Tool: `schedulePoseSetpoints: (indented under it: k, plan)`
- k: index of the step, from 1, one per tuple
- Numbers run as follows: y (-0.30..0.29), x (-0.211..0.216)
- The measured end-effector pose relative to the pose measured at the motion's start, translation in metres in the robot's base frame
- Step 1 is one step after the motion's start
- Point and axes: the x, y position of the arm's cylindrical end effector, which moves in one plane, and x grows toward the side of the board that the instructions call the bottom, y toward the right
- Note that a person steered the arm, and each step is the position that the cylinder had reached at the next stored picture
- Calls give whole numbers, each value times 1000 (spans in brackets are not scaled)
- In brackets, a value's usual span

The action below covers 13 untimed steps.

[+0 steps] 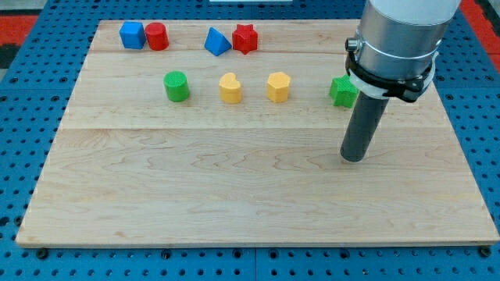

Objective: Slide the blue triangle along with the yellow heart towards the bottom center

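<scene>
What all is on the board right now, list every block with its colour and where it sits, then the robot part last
blue cube: one, blue, top left
red cylinder: one, red, touching the blue cube's right side
blue triangle: one, blue, top row, left of centre
red star: one, red, right beside the blue triangle
green cylinder: one, green, second row, left
yellow heart: one, yellow, second row, below the blue triangle
yellow hexagon: one, yellow, right of the heart
green star: one, green, second row right, partly hidden by the arm
wooden board: one, light wood, on blue pegboard
my tip: one, dark rod, below the green star, touching no block
</scene>
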Motion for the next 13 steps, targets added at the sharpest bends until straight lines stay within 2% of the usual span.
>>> schedulePoseSetpoints:
  k: [6, 7, 8, 10, 12, 13]
  plan:
    - [-2, -1]
    - [38, -3]
    - [66, -26]
    - [80, -89]
    - [60, -135]
    - [11, -178]
